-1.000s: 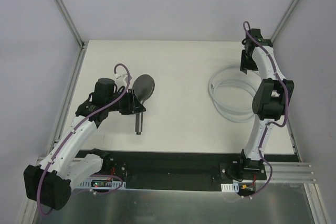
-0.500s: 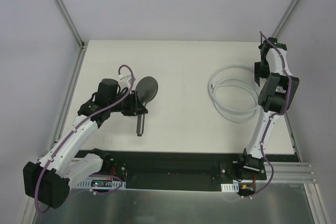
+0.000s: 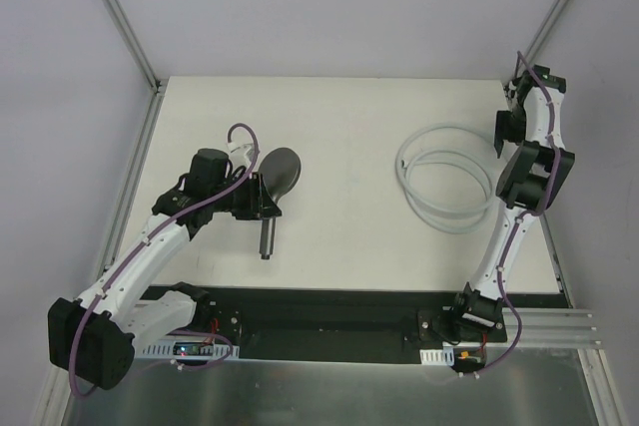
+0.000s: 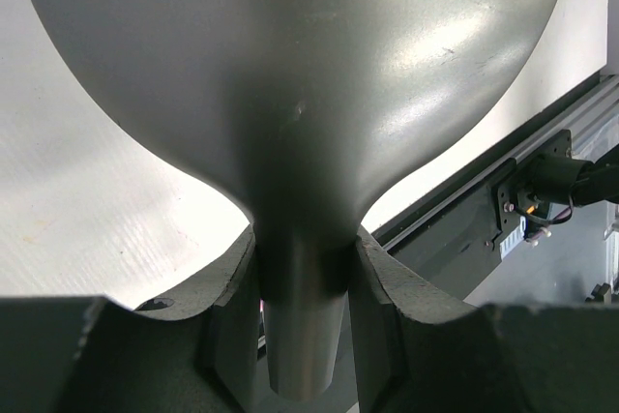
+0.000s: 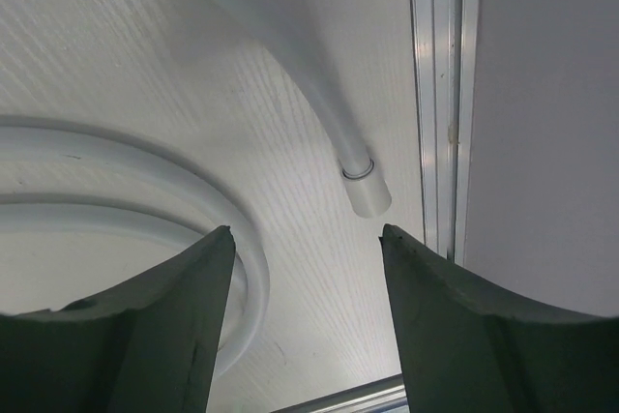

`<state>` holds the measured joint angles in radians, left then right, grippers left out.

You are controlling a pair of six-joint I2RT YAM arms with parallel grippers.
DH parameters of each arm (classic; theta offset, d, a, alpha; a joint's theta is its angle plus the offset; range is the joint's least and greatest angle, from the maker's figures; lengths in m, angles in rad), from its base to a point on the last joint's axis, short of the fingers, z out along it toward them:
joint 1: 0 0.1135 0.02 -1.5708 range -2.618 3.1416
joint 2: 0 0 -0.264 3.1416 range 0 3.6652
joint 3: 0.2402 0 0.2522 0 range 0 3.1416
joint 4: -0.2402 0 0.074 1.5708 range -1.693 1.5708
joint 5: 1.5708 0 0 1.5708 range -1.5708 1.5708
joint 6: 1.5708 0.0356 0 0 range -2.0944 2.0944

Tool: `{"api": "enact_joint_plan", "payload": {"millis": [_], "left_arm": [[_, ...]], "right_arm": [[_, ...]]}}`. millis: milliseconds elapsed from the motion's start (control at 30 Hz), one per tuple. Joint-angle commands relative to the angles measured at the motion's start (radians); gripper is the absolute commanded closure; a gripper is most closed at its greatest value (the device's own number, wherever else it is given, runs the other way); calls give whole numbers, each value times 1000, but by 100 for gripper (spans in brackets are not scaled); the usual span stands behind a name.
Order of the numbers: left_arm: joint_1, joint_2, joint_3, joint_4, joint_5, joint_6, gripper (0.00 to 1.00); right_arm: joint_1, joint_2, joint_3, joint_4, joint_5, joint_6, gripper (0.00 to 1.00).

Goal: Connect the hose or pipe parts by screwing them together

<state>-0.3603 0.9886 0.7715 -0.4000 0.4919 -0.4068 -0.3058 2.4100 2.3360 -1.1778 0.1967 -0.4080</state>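
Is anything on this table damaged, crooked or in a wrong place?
Nothing stands out. The hose lies in a tidy coil, its end fitting looks whole beside the edge rail, and the left jaws grip the shower head squarely at its neck.

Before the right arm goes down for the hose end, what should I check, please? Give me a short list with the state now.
1. Left fingers clamp shower head at its neck: ok.
2. Right fingers apart: ok.
3. Hose end fitting centred between them: not ok, nearer one finger.
4. Fitting lying free on table: ok.
5. Handle thread condition: cannot tell.
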Motion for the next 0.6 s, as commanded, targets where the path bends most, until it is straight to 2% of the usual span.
{"api": "enact_joint_plan", "payload": {"millis": [0, 167, 300, 467, 567], "left_arm": [[-3, 1, 18, 70, 4, 23, 100], [-5, -5, 17, 69, 2, 23, 100], [-3, -11, 17, 69, 4, 20, 100], [-5, -33, 17, 69, -7, 20, 100], [-3, -50, 15, 69, -10, 19, 100]], "right_arm": [[-3, 0, 40, -100, 21, 18, 35], [-9, -24, 46, -117, 21, 34, 40], [10, -87, -15, -39, 35, 46, 50], [98, -124, -121, -11, -5, 81, 53], [171, -120, -126, -8, -17, 121, 53]]}}
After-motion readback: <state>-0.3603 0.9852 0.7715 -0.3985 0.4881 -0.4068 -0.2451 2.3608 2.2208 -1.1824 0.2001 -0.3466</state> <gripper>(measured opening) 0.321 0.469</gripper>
